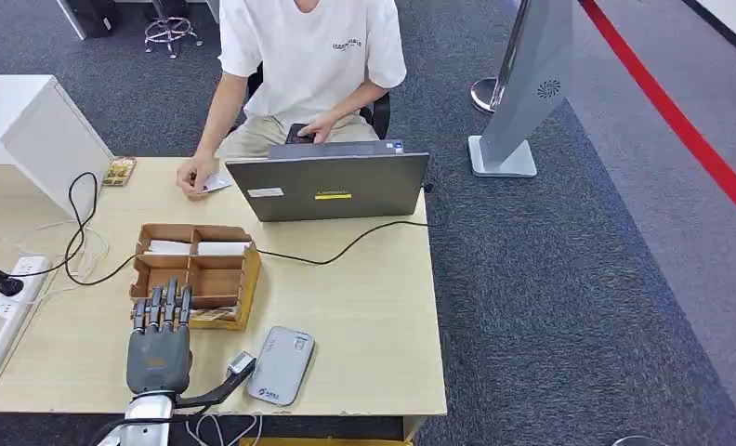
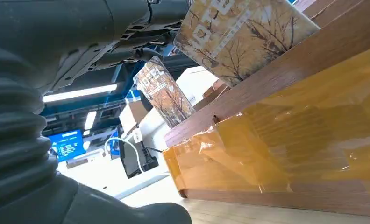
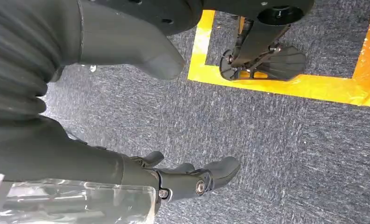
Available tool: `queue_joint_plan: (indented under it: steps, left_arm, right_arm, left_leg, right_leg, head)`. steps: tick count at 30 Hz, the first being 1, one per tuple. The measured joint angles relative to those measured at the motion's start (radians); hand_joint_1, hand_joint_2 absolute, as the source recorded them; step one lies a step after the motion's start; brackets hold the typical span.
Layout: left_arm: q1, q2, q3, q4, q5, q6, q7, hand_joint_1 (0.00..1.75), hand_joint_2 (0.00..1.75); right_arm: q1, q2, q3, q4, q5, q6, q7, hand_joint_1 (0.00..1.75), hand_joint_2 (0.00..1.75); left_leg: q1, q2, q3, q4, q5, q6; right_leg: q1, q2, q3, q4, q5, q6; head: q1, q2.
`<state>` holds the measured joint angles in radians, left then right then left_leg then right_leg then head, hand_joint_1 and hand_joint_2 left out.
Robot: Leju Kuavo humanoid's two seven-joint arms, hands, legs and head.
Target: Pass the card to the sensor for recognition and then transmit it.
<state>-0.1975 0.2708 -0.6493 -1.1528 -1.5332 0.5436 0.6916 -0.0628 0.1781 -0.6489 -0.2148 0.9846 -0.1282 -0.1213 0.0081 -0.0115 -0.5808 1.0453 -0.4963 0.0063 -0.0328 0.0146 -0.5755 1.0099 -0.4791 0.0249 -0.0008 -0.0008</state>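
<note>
My left hand [image 1: 160,342] lies flat over the near edge of the wooden card box [image 1: 245,283], its fingers stretched out above the front compartment and gripping nothing. In the left wrist view, two tree-patterned cards [image 2: 241,32] [image 2: 167,93] lean up out of the box [image 2: 286,70], the nearer one just under my dark fingers [image 2: 127,42]. A patterned card edge [image 1: 212,316] shows beside my fingertips. The grey card sensor [image 1: 282,364] lies flat to the right of my hand. My right hand [image 3: 188,179] hangs over the carpet, holding nothing.
A person sits behind the open laptop [image 1: 329,186] at the table's far side, one hand on a white card [image 1: 214,183]. A black cable [image 1: 346,251] crosses the table. A power strip [image 1: 2,307] and wires lie at the left. White cards [image 1: 197,247] fill the box's rear compartments.
</note>
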Motion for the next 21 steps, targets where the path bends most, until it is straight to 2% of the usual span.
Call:
queue_joint_plan:
  steps: [6, 9, 11, 21]
  left_arm:
    - [0.0, 0.0, 0.0, 0.0, 0.0, 0.0, 0.0, 0.0, 1.75]
    - [0.001, 0.003, 0.0, -0.01, 0.0, -0.029, 0.0, 0.0, 1.75]
    - [0.001, 0.061, 0.002, -0.137, 0.0, -0.092, 0.003, 0.0, 1.75]
    - [-0.003, 0.099, 0.005, -0.248, 0.0, -0.13, 0.005, 0.0, 1.75]
  right_arm:
    - [0.0, 0.0, 0.0, 0.0, 0.0, 0.0, 0.0, 0.0, 1.75]
    - [0.0, 0.0, 0.0, 0.0, 0.008, 0.001, -0.002, 0.0, 1.75]
    - [0.0, 0.0, -0.001, 0.0, 0.032, 0.004, -0.001, 0.0, 1.75]
    - [0.0, 0.0, -0.001, 0.0, 0.057, 0.007, 0.0, 0.0, 1.75]
  left_leg:
    - [0.0, 0.0, 0.0, 0.0, 0.0, 0.0]
    - [0.0, 0.0, 0.0, 0.0, 0.0, 0.0]
    - [0.0, 0.0, 0.0, 0.0, 0.0, 0.0]
    - [0.0, 0.0, 0.0, 0.0, 0.0, 0.0]
  right_leg:
    - [0.0, 0.0, 0.0, 0.0, 0.0, 0.0]
    - [0.0, 0.0, 0.0, 0.0, 0.0, 0.0]
    - [0.0, 0.0, 0.0, 0.0, 0.0, 0.0]
    - [0.0, 0.0, 0.0, 0.0, 0.0, 0.0]
  head:
    - [0.0, 0.0]
    - [0.0, 0.0]
    - [0.0, 0.0]
    - [0.0, 0.0]
